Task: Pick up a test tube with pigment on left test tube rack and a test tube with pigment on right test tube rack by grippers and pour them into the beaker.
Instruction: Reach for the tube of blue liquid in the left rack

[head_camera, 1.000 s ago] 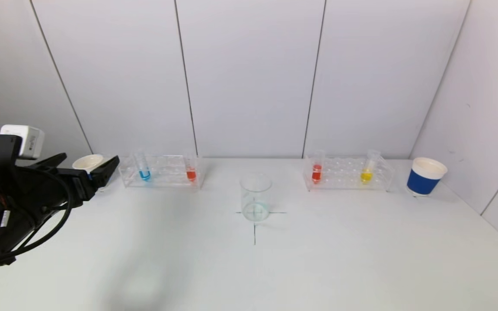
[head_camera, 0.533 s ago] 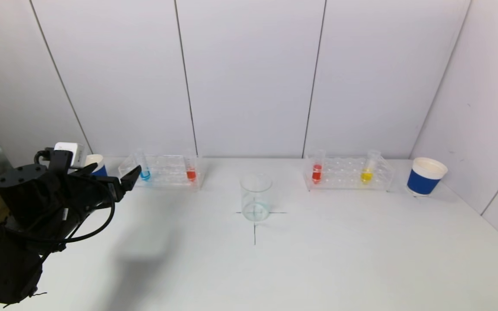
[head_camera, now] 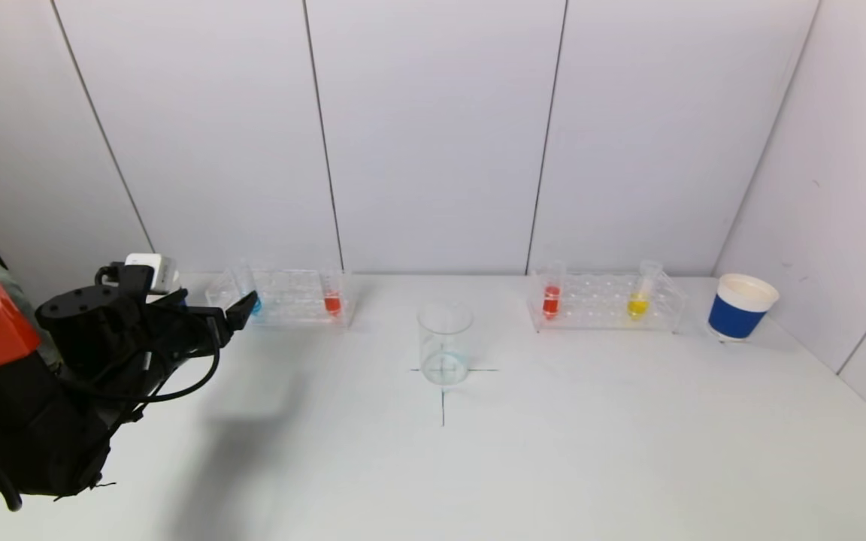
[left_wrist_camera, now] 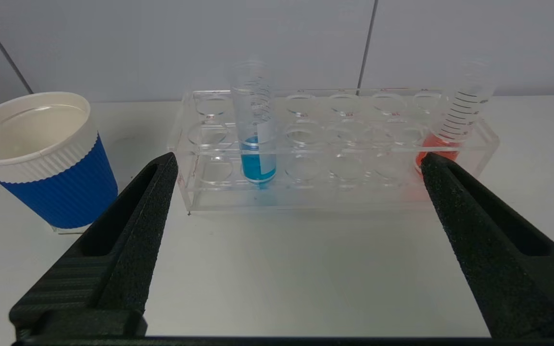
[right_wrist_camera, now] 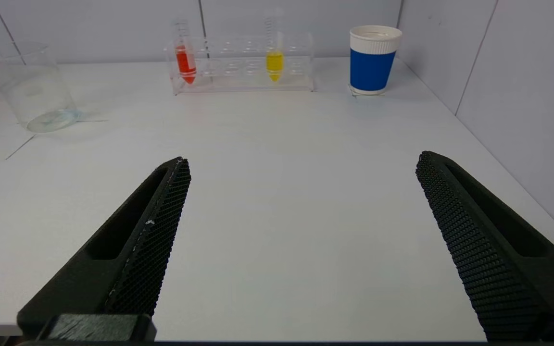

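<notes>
- The left gripper hangs low over the table, its fingers spread wide with nothing between them, pointed at the left test tube rack.
- In the head view its fingertip covers part of the blue test tube, and the arm's body hides nearly all of the blue cup beside it.
- The left wrist view shows that cup off the gripper's left finger, cut off at the frame edge.
- Straight ahead of the gripper, a little toward its left finger, the blue test tube stands upright in the rack, bare table lying between fingertips and rack.
- The red test tube leans at the rack's far end; the right fingertip hides its base.
- Well to the gripper's right, the beaker stands on a black cross mark with open table all round; a faint bluish film lies on its bottom.
- Farther right sits the right test tube rack with a red tube and a yellow tube, then a second blue cup near the side wall.
- The right gripper is out of the head view; its own camera shows its fingers spread wide and empty, held well back from the right rack, with broad bare table ahead.
- The beaker sits off its left finger.
</notes>
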